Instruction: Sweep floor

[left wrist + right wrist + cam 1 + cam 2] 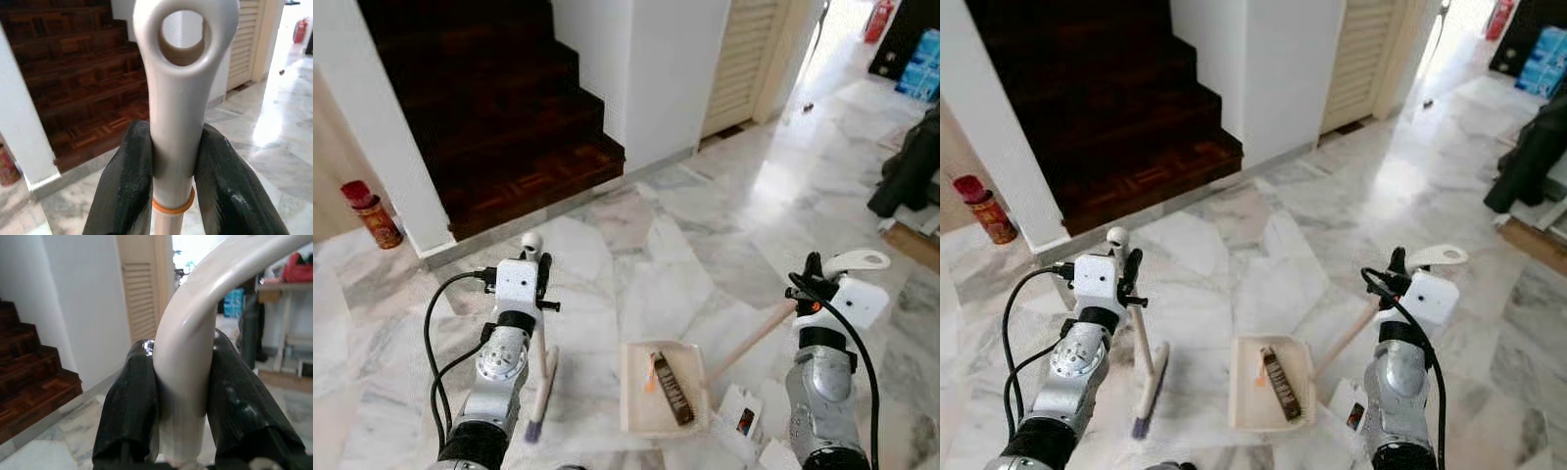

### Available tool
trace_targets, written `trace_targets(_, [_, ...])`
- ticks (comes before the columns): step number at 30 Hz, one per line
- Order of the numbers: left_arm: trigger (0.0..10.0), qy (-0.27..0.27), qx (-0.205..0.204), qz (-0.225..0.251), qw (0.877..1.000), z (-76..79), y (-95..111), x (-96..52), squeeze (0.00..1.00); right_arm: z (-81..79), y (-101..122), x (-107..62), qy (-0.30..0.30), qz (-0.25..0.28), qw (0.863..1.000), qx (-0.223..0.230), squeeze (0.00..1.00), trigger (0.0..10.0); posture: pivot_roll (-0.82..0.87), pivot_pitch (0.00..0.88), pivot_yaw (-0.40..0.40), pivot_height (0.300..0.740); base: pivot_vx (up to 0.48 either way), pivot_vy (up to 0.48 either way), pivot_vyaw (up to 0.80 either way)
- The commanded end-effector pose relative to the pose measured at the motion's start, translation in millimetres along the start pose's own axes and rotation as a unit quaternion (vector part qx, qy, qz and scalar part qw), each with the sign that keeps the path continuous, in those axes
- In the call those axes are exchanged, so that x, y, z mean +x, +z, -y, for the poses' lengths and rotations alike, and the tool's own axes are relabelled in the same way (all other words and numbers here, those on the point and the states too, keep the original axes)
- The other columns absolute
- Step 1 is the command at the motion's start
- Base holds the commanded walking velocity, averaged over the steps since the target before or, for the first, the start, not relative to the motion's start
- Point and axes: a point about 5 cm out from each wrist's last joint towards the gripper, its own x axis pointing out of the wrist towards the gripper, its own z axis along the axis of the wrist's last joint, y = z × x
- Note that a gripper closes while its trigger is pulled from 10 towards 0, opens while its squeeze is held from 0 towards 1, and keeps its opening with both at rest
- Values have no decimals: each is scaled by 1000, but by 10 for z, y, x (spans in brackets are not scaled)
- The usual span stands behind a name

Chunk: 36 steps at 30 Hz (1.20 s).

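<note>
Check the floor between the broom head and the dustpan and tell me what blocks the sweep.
Nothing visible does. Bare marble floor lies between the broom, held by the left claw, and the dustpan, held by the right claw. A brown strip already lies inside the pan.

Two silver, metallic arms are showing, each built of rounded jointed segments with a black band below a white boxy wrist housing. The left claw (544, 277) and the right claw (813, 269) are each showing two long, glossy black fingers (122, 191). Black cables are looping beside both arms, and an orange light is glowing on the right wrist.
</note>
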Motion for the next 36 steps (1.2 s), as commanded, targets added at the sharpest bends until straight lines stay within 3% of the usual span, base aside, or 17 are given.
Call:
trace_targets(1, [10000, 9, -1, 23, 1000, -22, 115, 52, 0, 8, 84, 51, -4, 18, 1000, 7, 0, 10000, 183, 0, -87, 740, 0, 0, 0])
trace_targets(12, [10000, 15, -6, 24, 1000, -56, 137, 57, 0, -17, 66, 50, -6, 11, 1000, 21, 0, 10000, 190, 0, -85, 740, 0, 0, 0])
trace_targets(36, [10000, 13, -2, 23, 1000, -63, 159, 66, 0, -65, 82, 63, 4, 19, 1000, 6, 0, 10000, 204, 0, -80, 740, 0, 358, 63])
